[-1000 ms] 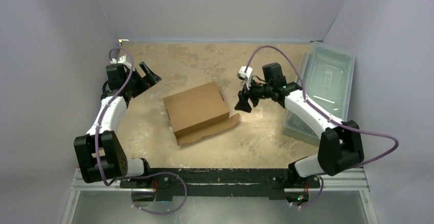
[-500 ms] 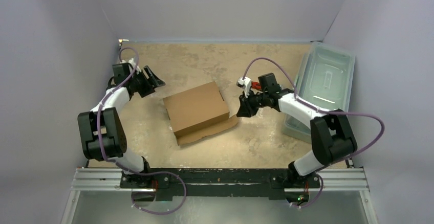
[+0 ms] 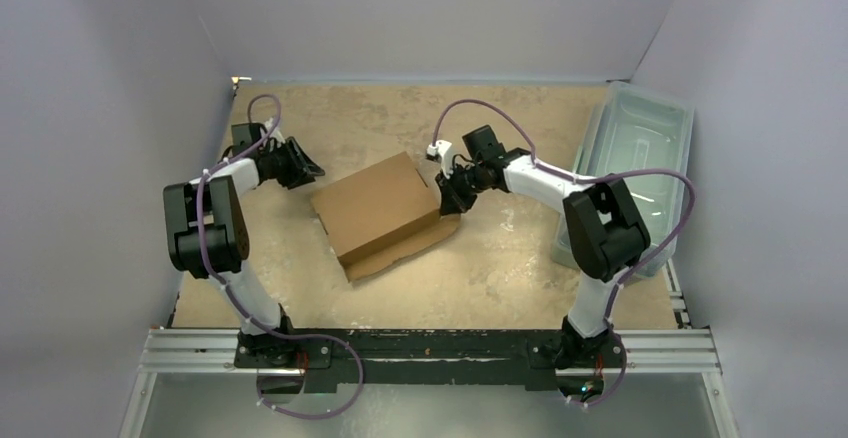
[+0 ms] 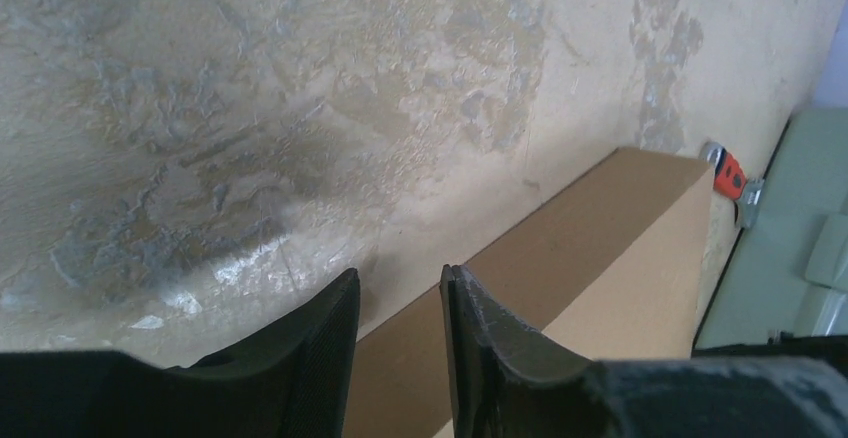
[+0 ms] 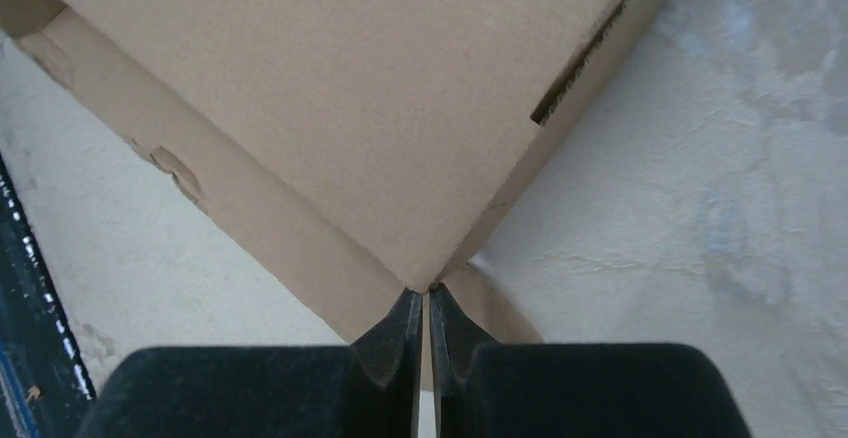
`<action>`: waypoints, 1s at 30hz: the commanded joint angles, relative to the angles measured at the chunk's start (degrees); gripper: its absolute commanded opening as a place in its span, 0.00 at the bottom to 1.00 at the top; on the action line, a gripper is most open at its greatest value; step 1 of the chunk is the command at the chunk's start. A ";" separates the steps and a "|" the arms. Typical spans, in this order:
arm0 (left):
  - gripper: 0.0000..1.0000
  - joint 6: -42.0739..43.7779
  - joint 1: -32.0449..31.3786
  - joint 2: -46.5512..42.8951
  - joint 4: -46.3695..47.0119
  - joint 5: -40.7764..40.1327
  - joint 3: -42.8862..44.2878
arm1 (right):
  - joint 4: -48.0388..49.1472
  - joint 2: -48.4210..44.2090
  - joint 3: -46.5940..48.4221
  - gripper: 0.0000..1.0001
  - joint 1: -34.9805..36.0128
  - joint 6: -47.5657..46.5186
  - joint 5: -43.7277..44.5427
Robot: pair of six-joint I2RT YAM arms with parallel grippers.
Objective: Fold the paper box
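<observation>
The paper box (image 3: 378,208) is a brown cardboard mailer in the middle of the table, its lid down and one flap (image 3: 405,251) lying flat along its near side. My left gripper (image 3: 306,169) hovers low just off the box's left far corner. In the left wrist view the left gripper (image 4: 398,283) has a narrow gap between its fingers, holding nothing, with the box (image 4: 600,258) just beyond. My right gripper (image 3: 447,198) is at the box's right corner. In the right wrist view the right gripper (image 5: 425,296) is shut, its tips touching the corner of the box (image 5: 360,108).
A translucent grey-green plastic bin (image 3: 640,148) stands along the right wall and shows as a green edge (image 4: 800,248) in the left wrist view. A small orange and metal piece (image 4: 732,173) shows past the box's far corner. Walls enclose the table on three sides.
Both arms have swung inward to the box, the right one reaching its right corner. Both grippers have narrowed, the right one to shut. The box has shifted slightly left.
</observation>
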 commanded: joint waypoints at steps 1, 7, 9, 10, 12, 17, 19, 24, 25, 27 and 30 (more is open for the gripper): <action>0.35 2.86 -0.04 -0.87 0.91 2.42 -2.01 | -0.74 3.02 7.62 0.07 -0.11 1.58 3.16; 0.34 1.35 -0.11 -5.63 1.32 1.13 -8.95 | -3.28 10.62 18.85 0.07 -0.10 1.97 2.83; 0.34 0.14 -0.14 -7.24 1.60 0.56 -11.06 | -4.41 12.82 22.22 0.08 -0.15 1.58 2.71; 0.34 -0.47 -0.11 -8.05 1.77 0.16 -11.98 | -4.91 13.57 23.49 0.08 -0.25 1.16 2.88; 0.33 -1.26 -0.08 -9.79 1.89 -1.05 -13.59 | -5.85 14.30 25.01 0.09 -0.94 0.56 3.12; 0.34 -1.67 -0.14 -14.15 0.13 -5.03 -15.43 | -6.84 10.24 23.06 0.13 -4.16 -2.68 1.48; 0.35 -1.81 -0.09 -16.18 -0.82 -7.06 -15.28 | -6.80 7.82 21.18 0.17 -5.75 -3.60 -1.68; 0.50 -2.63 -0.06 -24.95 -3.06 -14.37 -13.85 | -1.79 6.06 13.90 0.42 -7.27 1.35 -7.62; 0.55 -3.15 -0.03 -27.09 -3.15 -14.94 -13.62 | 0.44 6.28 12.51 0.45 -7.26 3.21 -8.23; 0.67 -3.65 0.01 -30.77 -2.76 -14.29 -12.94 | 3.40 6.91 10.20 0.50 -7.24 6.59 -7.55; 0.81 -4.57 0.02 -32.84 -3.44 -11.18 -11.53 | 3.72 8.17 10.88 0.51 -7.44 7.81 -5.85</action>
